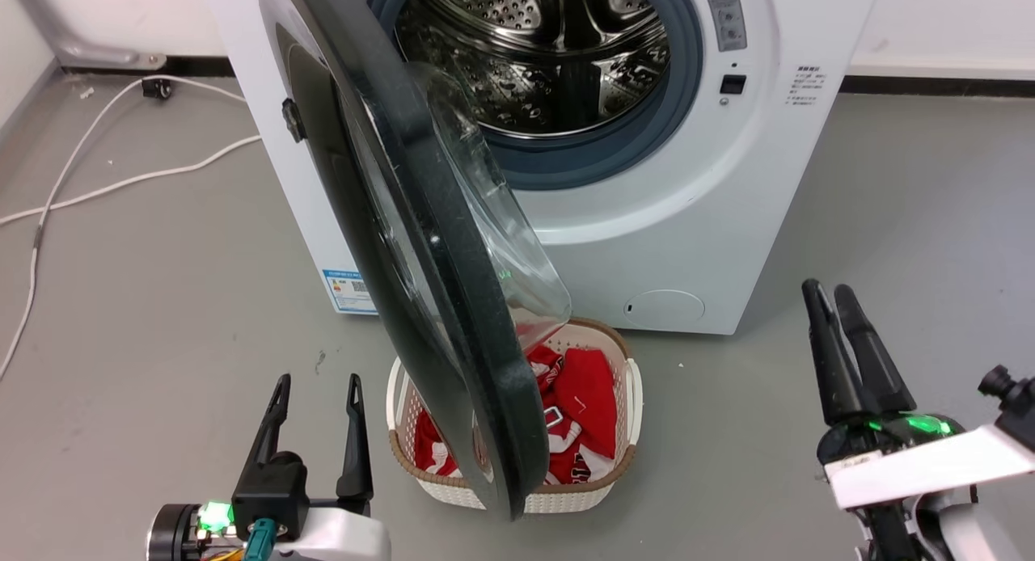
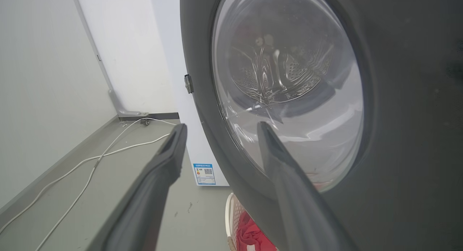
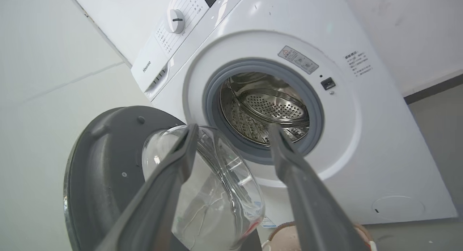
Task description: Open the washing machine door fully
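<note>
Floor [image 1: 162,318], plain grey, carries a white front-loading washing machine [image 1: 687,221]. The washing machine door [image 1: 477,359] is swung out on its hinge at the left of the head view. It stands roughly edge-on to that camera, with its dark rim reaching out over a laundry basket [image 1: 635,399]. Its clear glass bowl [image 1: 501,221] bulges toward the right of that view. Behind it the steel drum [image 1: 550,52] lies exposed inside the grey rubber ring [image 1: 598,161]. The basket, pale with a brown rim, sits on the floor just in front of the machine and holds red clothes [image 1: 586,395]. A white cable [image 1: 121,185] trails over the floor to the left. The left claw [image 1: 318,383] hangs low, left of the door and apart from it, fingers spread and holding nothing. The right claw [image 1: 829,290] is well to the right of the door. The right wrist view shows its fingers parted too, with nothing between them.
</note>
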Robot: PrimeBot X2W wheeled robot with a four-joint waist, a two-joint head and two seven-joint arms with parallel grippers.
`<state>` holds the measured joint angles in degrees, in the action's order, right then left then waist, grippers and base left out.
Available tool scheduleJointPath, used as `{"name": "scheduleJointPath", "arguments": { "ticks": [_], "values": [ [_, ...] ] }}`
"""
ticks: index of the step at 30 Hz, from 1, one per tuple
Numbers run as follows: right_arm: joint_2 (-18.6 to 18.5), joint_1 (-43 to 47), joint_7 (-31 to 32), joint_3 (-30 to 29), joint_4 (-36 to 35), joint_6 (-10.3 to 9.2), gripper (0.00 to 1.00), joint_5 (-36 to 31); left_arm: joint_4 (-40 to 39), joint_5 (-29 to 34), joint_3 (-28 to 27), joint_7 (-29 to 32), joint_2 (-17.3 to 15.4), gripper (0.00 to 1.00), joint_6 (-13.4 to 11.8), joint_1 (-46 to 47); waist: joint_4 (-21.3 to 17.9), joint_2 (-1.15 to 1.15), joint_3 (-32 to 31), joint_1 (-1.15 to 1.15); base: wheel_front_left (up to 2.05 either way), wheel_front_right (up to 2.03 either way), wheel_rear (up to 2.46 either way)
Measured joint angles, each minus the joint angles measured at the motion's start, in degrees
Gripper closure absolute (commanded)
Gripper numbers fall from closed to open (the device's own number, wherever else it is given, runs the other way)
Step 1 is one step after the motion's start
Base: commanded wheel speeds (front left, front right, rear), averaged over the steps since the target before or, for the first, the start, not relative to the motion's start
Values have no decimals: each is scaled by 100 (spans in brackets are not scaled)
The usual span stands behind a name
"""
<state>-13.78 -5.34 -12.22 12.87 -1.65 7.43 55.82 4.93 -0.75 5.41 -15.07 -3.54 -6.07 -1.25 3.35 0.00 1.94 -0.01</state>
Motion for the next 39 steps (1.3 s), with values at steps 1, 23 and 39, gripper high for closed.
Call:
{"name": "scheduleJointPath", "arguments": {
  "ticks": [1, 23, 39],
  "values": [
    [-12, 14, -135, 7, 69, 0, 0, -212, -5, 0, -12, 0, -4, 0, 0, -16, -14, 0, -28, 0, 0, 0, 0],
    [1042, 992, -287, -1307, -532, 7, 0, -4983, -88, 0, -19, 0, -3, 0, 34, -155, -158, 0, -167, 0, 0, 0, 0],
    [1079, 1503, -287, -1582, -279, 5, 0, -4662, -116, 7, 47, 0, 9, 0, 27, -208, -62, 0, -230, 1, 0, 0, 0]
  ]
}}
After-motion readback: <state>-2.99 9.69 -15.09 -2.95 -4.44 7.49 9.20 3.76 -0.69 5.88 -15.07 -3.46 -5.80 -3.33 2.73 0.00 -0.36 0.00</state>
